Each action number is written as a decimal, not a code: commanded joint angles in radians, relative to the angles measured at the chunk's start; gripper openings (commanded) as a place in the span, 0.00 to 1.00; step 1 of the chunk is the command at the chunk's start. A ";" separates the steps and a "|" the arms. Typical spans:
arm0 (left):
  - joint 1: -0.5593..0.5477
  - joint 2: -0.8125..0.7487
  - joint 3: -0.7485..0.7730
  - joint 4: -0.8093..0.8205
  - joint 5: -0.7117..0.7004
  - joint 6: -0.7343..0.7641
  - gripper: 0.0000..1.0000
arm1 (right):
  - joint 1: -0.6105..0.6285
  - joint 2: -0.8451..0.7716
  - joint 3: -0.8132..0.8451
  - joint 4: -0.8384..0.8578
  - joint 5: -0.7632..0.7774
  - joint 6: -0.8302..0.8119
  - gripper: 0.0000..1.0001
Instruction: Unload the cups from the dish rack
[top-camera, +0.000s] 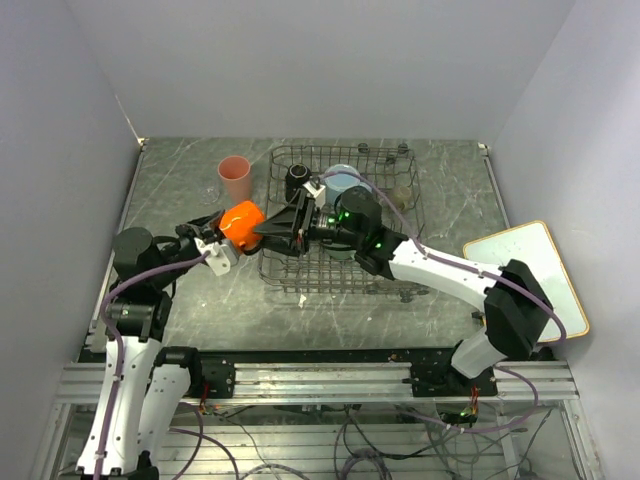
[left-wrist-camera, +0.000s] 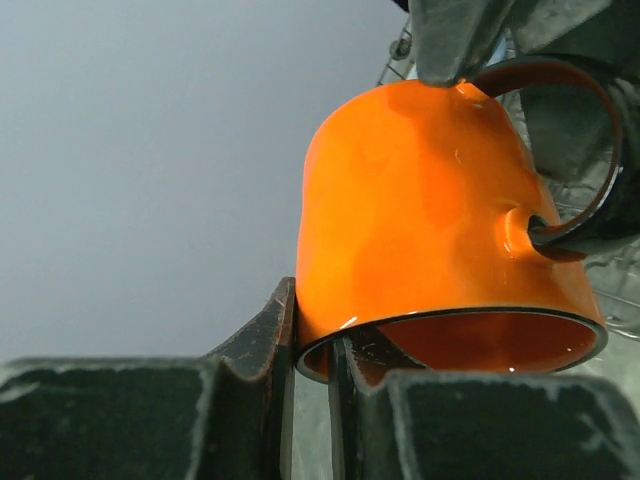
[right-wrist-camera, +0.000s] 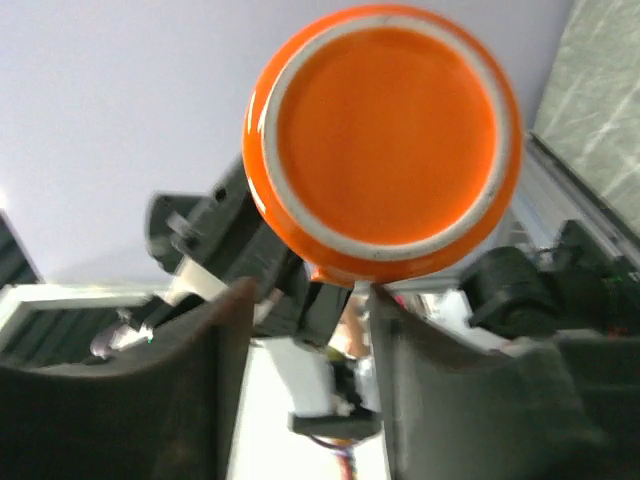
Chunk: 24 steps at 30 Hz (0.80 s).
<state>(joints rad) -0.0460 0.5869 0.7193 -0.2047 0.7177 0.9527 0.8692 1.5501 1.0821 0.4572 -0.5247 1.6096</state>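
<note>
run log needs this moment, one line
orange mug: midair left of dish rack | left gripper: jaws clamp rim | right gripper: at handle, grip unclear

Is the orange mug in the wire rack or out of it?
Out. The orange mug hangs tipped sideways just past the dish rack's left edge, the left claw pinching its rim.

White-and-black arms (lilac cables)
</note>
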 joint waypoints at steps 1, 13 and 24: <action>-0.011 0.052 0.026 0.027 -0.140 -0.126 0.07 | 0.004 0.001 0.055 -0.022 -0.021 -0.100 0.66; -0.013 0.687 0.515 -0.583 -0.527 -0.266 0.07 | -0.270 -0.168 -0.014 -0.570 0.134 -0.519 1.00; -0.074 1.056 0.695 -0.665 -0.710 -0.295 0.07 | -0.371 -0.218 0.054 -0.892 0.376 -0.761 1.00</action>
<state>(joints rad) -0.0837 1.5978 1.3369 -0.8543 0.0887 0.6868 0.5056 1.3624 1.0988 -0.3046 -0.2573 0.9623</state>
